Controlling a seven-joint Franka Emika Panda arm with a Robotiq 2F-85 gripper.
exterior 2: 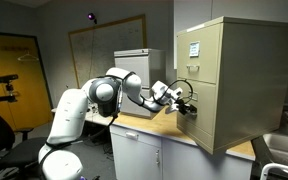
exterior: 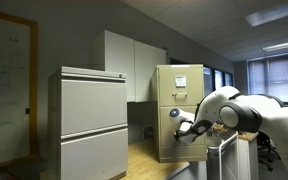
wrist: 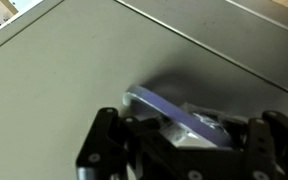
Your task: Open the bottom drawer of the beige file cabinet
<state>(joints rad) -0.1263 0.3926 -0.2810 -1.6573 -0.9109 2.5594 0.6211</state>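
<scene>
The gripper [wrist: 189,132] had its fingers closed on the small metal handle [wrist: 159,103] at the centre of the bottom drawer [exterior 2: 198,122] of the beige file cabinet [exterior: 179,90], which stood on the wooden counter [exterior 2: 144,126], so a straight pull would slide the drawer out.

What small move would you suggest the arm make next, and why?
Probably a gentle pull straight back from the beige file cabinet: in the wrist view the fingers look closed on the handle, and the bottom drawer is only slightly open.
</scene>
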